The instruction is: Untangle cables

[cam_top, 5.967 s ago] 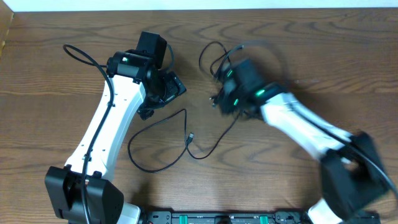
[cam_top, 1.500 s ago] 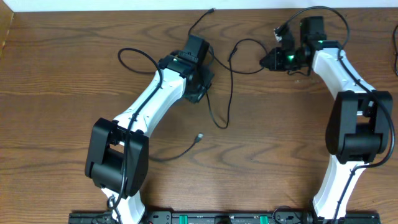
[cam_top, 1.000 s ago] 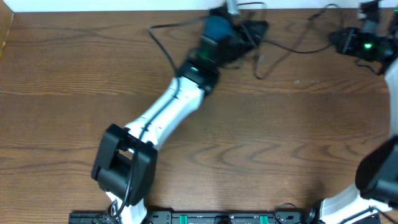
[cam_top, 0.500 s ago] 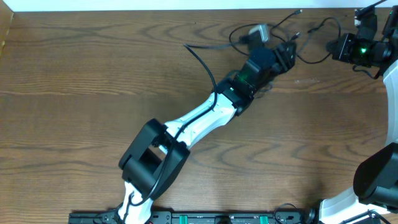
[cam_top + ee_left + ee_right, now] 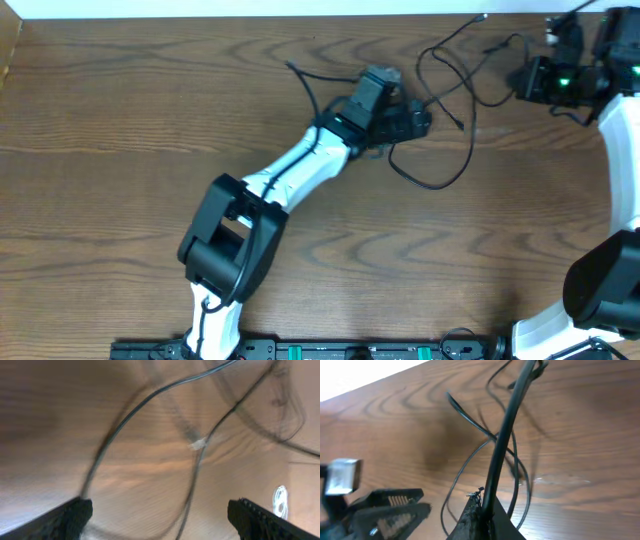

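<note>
On the wooden table (image 5: 100,150), the left arm (image 5: 290,170) stretches toward one o'clock. The black cables (image 5: 469,140) sprawl in loose loops between both grippers, near the table's one o'clock. The left gripper (image 5: 424,120) is spread wide and holds nothing, with the loops at its three o'clock. A blurred strand seems to pass between its fingers (image 5: 70,517). The right gripper (image 5: 522,78), at two o'clock, is pinched tight on the cables.

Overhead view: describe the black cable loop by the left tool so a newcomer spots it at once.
Follow the white left arm across the wooden table to the open left tool near top centre. Just right of and below it, a thin black cable loop sweeps across the wood. It is the lowest, widest curve; the other cords bunch higher, toward the right tool.
</note>
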